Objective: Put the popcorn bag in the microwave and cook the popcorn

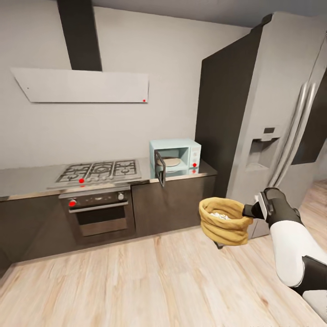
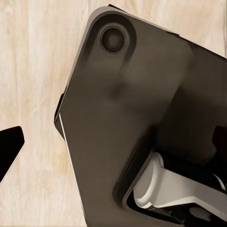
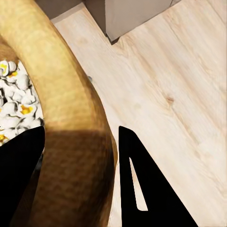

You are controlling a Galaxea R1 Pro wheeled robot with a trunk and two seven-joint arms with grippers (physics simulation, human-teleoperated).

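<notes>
A gas hob (image 1: 97, 171) with dark grates sits on the surface, and below it a dark oven (image 1: 100, 212) with two knobs and a long bar handle is built into the dark cabinets (image 1: 172, 202). Above the hob a flat white hood (image 1: 81, 85) juts from the pale wall (image 1: 181, 68), with a dark duct (image 1: 79, 34) rising behind it. To the right stands a tall silver fridge (image 1: 277, 113) with long curved handles and a dispenser recess in its door. Light wooden floor (image 1: 136, 281) runs beneath.
</notes>
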